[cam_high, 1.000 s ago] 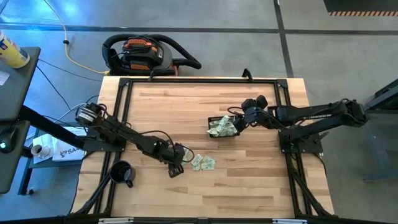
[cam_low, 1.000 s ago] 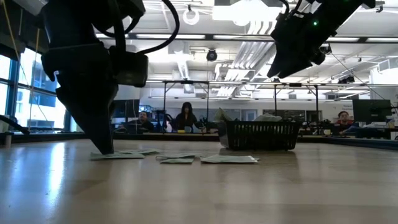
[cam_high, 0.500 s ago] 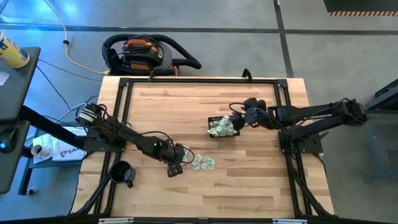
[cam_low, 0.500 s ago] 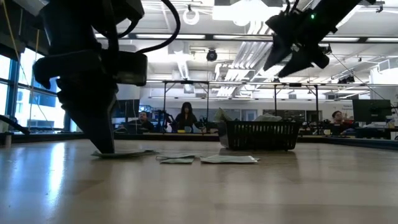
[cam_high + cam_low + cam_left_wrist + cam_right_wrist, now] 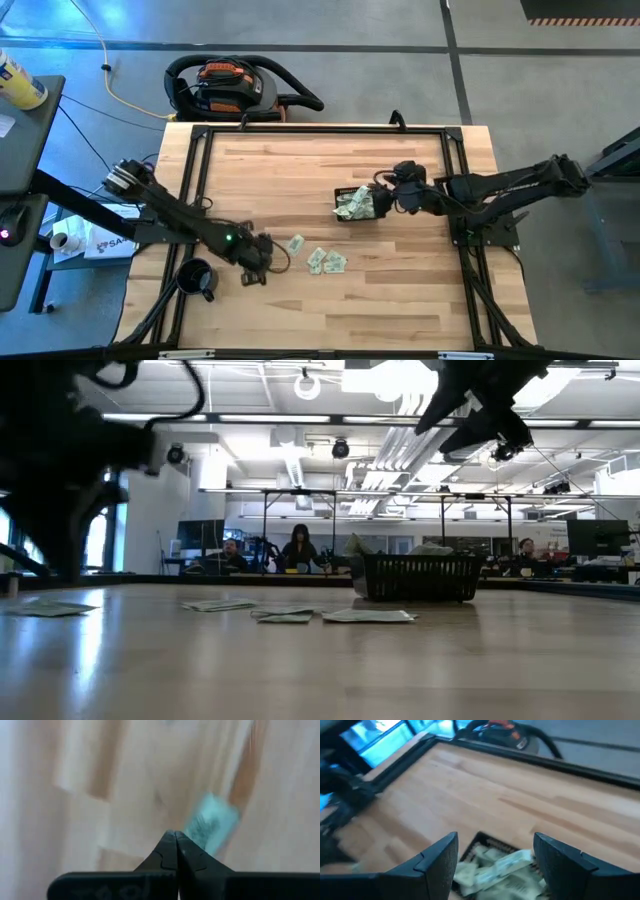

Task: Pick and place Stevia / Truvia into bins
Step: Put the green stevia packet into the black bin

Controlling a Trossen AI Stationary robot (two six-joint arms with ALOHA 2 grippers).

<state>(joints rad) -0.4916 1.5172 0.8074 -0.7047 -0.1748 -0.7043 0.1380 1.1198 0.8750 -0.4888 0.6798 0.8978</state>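
Note:
Pale green Stevia / Truvia sachets lie flat on the wooden table: one alone (image 5: 296, 243), about four together (image 5: 326, 262), and one farther left (image 5: 50, 608) below my left gripper. My left gripper (image 5: 252, 274) hangs shut just above the table; in its wrist view a blurred sachet (image 5: 212, 822) lies just past its fingertips (image 5: 175, 836). The black mesh basket (image 5: 420, 580) stands right of centre and is heaped with sachets (image 5: 358, 205). My right gripper (image 5: 382, 195) hovers open above the basket's right end.
A round black mug (image 5: 196, 278) stands near the table's left edge, close to my left arm. A black frame (image 5: 200, 150) borders the tabletop. A vacuum cleaner (image 5: 240, 85) sits on the floor beyond the far edge. People sit in the room behind the table (image 5: 298, 550).
My left gripper has lifted off the sachet it stood on and swung toward the table's left edge, tipping as it went. That sachet now lies farther left on the table, and the one beside it has stayed put. My right gripper has rolled about its own axis above the basket.

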